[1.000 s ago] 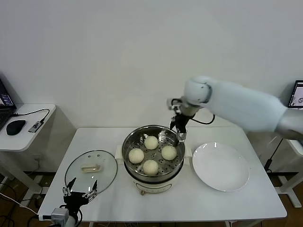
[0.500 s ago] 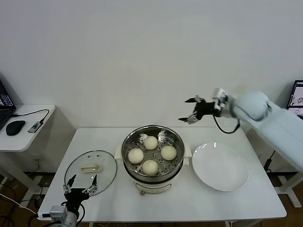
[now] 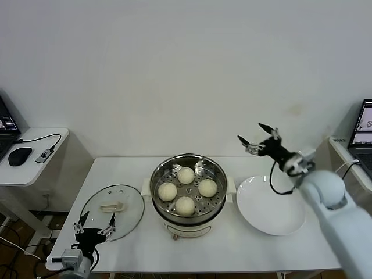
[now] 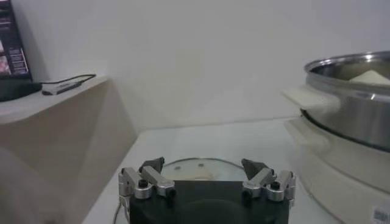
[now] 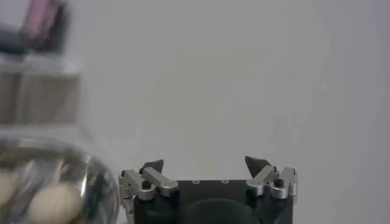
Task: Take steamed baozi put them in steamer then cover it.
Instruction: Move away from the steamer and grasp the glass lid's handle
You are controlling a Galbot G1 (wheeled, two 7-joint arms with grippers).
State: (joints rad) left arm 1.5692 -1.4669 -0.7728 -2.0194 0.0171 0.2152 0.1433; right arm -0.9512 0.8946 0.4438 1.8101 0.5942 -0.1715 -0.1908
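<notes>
Baozi (image 3: 185, 175), all four of them, sit on the tray inside the steamer (image 3: 218, 203) in the head view, so by my reckoning the loading is done and only the covering is left. I've got the cover (image 3: 129, 204) lying flat on the desk (image 3: 232, 244) on the steamer's left side, its rim close to the pot's base. Its oblong handle (image 3: 110, 206) runs roughly toward the steamer. My left hand (image 3: 93, 231) hovers at the cover's near edge, fingers apart, empty. My right hand (image 3: 259, 141) is up in the air on the steamer's far side, above the white plate (image 3: 273, 212), fingers spread, holding nothing. So the left is clearly the nearer one; the cover is just ahead of it, and I'd call this its job.

Left wrist view now: left hand (image 4: 203, 170) open, and the cover (image 4: 201, 168) lies directly beyond the fingertips, with the steamer (image 4: 353, 103) rising just past it to one side. The handle I can't make out from here.

Right wrist view: right hand (image 5: 205, 165) open against bare wall, the steamer (image 5: 85, 176) with a bun (image 5: 52, 204) at the edge of frame. No cover anywhere near it.
</notes>
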